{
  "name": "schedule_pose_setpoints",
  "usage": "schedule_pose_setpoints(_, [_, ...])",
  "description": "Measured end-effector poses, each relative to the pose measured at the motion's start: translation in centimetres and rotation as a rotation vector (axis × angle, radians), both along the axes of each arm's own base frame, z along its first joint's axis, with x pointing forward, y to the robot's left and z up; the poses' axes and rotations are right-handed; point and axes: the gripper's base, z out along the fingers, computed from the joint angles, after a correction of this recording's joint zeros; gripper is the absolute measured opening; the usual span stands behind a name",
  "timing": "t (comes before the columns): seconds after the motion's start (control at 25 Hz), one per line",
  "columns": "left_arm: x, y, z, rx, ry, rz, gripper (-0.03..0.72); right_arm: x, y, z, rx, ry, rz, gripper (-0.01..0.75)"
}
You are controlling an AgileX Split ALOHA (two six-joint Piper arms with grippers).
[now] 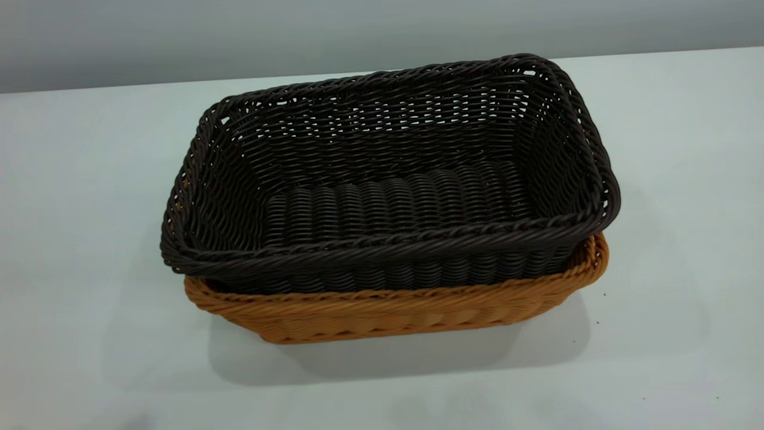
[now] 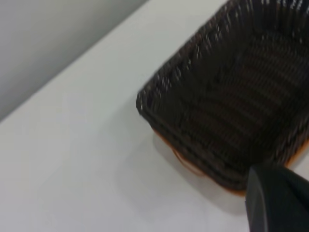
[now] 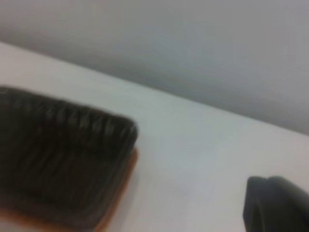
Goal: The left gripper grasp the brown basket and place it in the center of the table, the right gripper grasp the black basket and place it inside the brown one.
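- While both arms are outside the exterior view, the black basket [image 1: 394, 179] sits nested inside the brown basket [image 1: 394, 313] near the middle of the table [image 1: 77, 239].
- Black basket: upright, its braided rim riding above the brown rim; it is slightly skewed, overhanging the brown basket at the left corner.
- Brown basket: only its front wall, front rim and right corner show; the rest is covered by the black basket.
- Left gripper [image 2: 277, 200]: only a dark edge of it appears in the left wrist view, clear of the baskets. The black basket [image 2: 231, 92] lies near it, with a thin orange strip of the brown basket [image 2: 186, 164] below the rim. Whether its fingers are apart or together cannot be told.
- Right gripper [image 3: 275, 205]: only a dark edge shows in the right wrist view, well apart from the black basket [image 3: 58, 154], with bare table [image 3: 193, 145] between them. The brown basket [image 3: 126, 181] shows as an orange edge. Finger state cannot be told.
- Surroundings: a plain grey wall [image 1: 239, 36] stands behind the table.
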Motion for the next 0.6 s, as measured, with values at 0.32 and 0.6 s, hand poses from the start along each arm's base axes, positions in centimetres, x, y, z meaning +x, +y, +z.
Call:
schedule_pose_setpoints(0.32, [-0.4,0.0,-0.4,-0.003,0.071,0.008,-0.001,-4.3,-0.2,-4.8,0.101,0.069,0.059,0.005])
schedule_pose_setpoints(0.6, [-1.4,0.2,-1.2,0.006,0.216,0.023,-0.001,-6.3,-0.8,-7.5,0.126,0.092,0.033,0.005])
